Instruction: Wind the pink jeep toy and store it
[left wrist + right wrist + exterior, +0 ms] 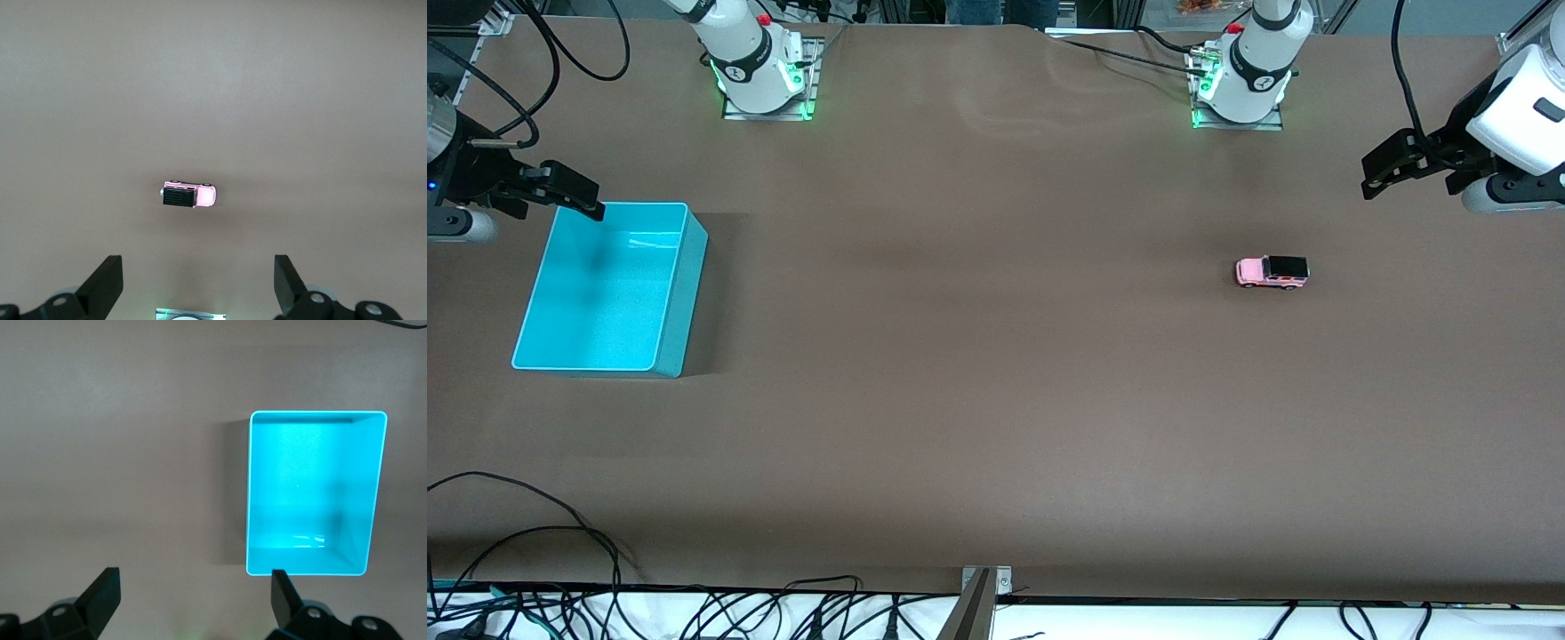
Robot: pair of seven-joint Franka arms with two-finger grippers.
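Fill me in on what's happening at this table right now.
Nothing is being handled yet. The pink jeep toy sits on its wheels on the table toward the left arm's end, untouched. The left pincer hangs open in the air near it. The right pincer hangs open over the rim of the empty turquoise bin at the right arm's end.

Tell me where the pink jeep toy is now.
The pink jeep toy stands alone on the table toward the left arm's end, apart from the turquoise bin.
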